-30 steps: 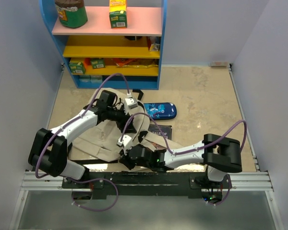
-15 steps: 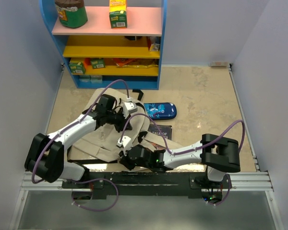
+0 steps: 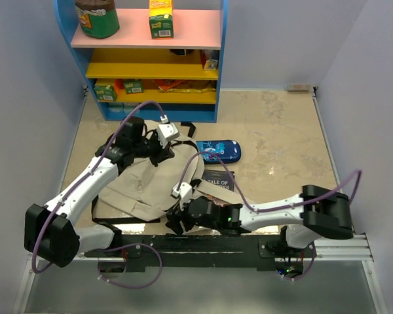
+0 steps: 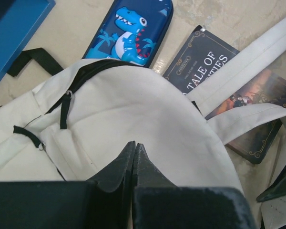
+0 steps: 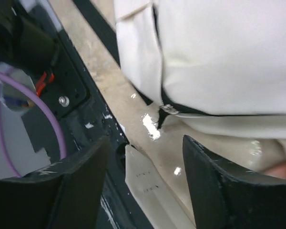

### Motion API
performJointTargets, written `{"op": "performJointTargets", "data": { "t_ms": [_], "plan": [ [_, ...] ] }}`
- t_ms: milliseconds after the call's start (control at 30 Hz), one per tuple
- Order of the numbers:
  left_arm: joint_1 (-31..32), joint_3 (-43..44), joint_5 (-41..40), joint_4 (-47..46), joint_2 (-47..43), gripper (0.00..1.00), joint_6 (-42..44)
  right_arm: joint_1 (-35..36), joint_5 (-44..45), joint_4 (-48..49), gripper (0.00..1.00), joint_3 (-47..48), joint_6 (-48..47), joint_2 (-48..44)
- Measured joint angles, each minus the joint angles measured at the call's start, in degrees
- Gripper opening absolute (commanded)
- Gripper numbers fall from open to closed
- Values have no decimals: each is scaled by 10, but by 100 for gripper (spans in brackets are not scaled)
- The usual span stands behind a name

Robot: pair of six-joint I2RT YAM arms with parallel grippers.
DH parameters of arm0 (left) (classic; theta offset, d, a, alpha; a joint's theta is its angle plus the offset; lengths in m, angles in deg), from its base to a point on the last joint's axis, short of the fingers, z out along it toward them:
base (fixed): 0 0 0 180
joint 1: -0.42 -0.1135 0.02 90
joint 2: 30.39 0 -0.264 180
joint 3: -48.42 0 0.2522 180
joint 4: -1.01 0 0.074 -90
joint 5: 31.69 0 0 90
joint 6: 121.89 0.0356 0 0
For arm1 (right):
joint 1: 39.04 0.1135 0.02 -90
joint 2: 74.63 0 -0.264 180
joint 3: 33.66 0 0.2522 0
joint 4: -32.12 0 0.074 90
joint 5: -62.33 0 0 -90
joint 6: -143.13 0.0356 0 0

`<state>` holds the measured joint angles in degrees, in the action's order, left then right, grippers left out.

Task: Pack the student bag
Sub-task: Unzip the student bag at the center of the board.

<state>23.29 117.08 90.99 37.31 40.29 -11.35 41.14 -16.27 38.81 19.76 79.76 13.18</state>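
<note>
Beige marbled tabletop (image 3: 281,144) between pale walls; blue shelf unit (image 3: 160,112) at the far edge, pink and yellow shelves carrying boxes and a dark jar. Student bag (image 3: 141,190), cream canvas, slumped left of centre on the tabletop, reaching from near the shelf unit's foot down to the near edge by the arm bases. Black zip line and small black loops on its upper face in the left wrist view. Cream webbing strap (image 4: 248,59) running diagonally across a dark book (image 4: 205,57) titled "Tale of…", flat on the table just right of the bag. Blue pencil case (image 3: 218,151) with dinosaur print beyond the book, close to the bag's top. Left gripper (image 4: 135,148) at the bag's far upper part, fingers closed tight together, tips in the air above the canvas; fold of cloth nipped between them or not, impossible to tell. Right gripper (image 5: 145,143) low at the bag's near edge, beside the black mounting rail (image 3: 203,243), fingers well apart with nothing between them. Pale tag (image 5: 148,191) lying below the gap.
</note>
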Motion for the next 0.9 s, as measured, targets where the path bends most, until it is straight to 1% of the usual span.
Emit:
{"op": "performJointTargets", "data": {
  "t_ms": [67, 100, 133, 200, 233, 300, 333, 367, 400, 433, 500, 600, 733, 900],
  "plan": [
    [-14, 2, 5, 7, 0, 0, 2, -13, 12, -17, 72, -15, 6, -57],
    [-19, 2, 8, 12, 0, 0, 3, -27, 16, -22, 75, -24, 11, -92],
    [-21, 2, 11, 17, 0, 3, 4, -45, 21, -24, 76, -34, 16, -127],
    [-19, -1, 14, 23, -1, 20, 6, -84, 33, -30, 76, -50, 25, -186],
    [-14, -4, 15, 24, -2, 32, 8, -104, 45, -35, 76, -57, 29, -214],
    [-1, -16, 13, 22, -2, 44, 10, -139, 69, -52, 73, -63, 37, -253],
    [8, -23, 12, 21, -2, 53, 9, -151, 81, -65, 73, -63, 41, -266],
    [17, -30, 10, 20, -2, 60, 8, -163, 97, -77, 72, -64, 48, -275],
    [29, -38, 5, 18, -2, 69, 5, -172, 109, -90, 72, -64, 54, -282],
    [41, -45, 0, 18, -2, 88, 1, -181, 121, -103, 72, -66, 59, -289],
    [62, -53, -7, 13, 2, 99, 0, -196, 141, -124, 70, -73, 68, -302],
    [91, -58, -18, -8, 15, 100, -14, -208, 163, -149, 69, -75, 79, -307],
    [109, -63, -31, -31, 30, 100, -21, -210, 173, -168, 67, -76, 90, -301],
    [139, -75, -74, -68, 45, 100, -22, -210, 176, -172, 64, -83, 99, -300]
  ]
}}
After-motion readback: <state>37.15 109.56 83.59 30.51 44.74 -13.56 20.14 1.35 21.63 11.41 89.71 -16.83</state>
